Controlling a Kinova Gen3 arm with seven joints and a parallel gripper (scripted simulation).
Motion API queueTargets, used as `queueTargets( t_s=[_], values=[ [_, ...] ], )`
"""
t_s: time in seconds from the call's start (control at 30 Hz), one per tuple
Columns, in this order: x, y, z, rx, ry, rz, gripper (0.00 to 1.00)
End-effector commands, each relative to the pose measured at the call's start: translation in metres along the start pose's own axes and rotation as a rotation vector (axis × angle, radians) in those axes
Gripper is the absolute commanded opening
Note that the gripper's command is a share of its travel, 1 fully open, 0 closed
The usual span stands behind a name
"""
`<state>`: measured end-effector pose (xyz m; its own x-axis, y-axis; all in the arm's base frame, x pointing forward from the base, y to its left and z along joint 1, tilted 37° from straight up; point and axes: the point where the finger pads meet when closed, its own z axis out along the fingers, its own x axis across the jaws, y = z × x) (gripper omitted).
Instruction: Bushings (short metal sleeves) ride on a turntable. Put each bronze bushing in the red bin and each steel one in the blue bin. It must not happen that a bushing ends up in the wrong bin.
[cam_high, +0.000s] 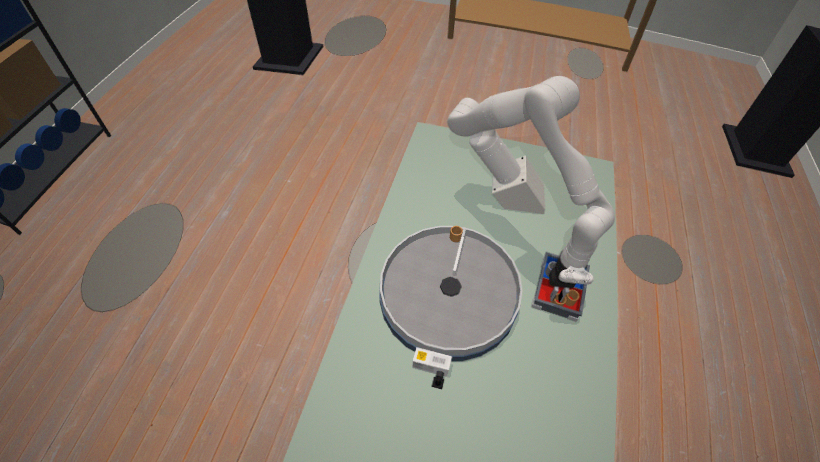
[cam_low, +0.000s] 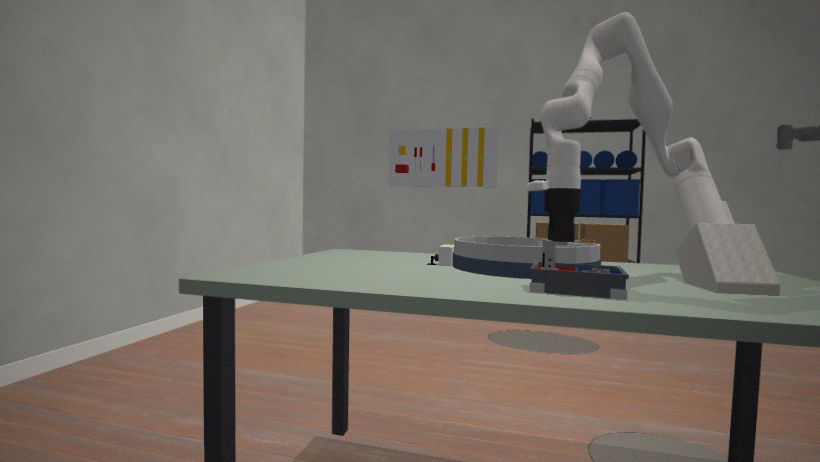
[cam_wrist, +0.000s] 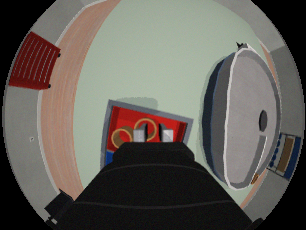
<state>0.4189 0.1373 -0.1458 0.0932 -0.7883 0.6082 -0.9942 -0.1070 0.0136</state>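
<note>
Hand (cam_high: 561, 291) hangs over the red bin (cam_wrist: 120, 116) at the right end of the worktop (cam_high: 459, 401), fingers pointing straight down and standing partly apart. As far as the wrist view shows, nothing is pinched between them. Two bronze bushings (cam_wrist: 124, 136) lie in the red compartment just beneath, and the blue bin (cam_low: 608, 268) adjoins it on the side nearer the arm's base. One bronze bushing (cam_high: 456, 232) is left on the turntable (cam_high: 424, 275). It sits at the rim on the base side of the disc, touching or just beside the outer end of the white radial bar (cam_high: 459, 252). From the hand it lies well apart, beyond the near edge of the disc and off toward the base. It stands upright with its long axis vertical and its bore open upward, so a straight top-down grasp across its wall looks the likely approach.
</note>
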Motion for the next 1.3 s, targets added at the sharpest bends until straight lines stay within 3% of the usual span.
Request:
queueTargets(
  t_s=[0.0, 1.27],
  values=[
    [-0.001, -0.001, -0.002, 0.002, -0.002, 0.000, 0.47],
    [-0.001, -0.001, -0.013, 0.002, -0.002, 0.000, 0.47]
  ],
)
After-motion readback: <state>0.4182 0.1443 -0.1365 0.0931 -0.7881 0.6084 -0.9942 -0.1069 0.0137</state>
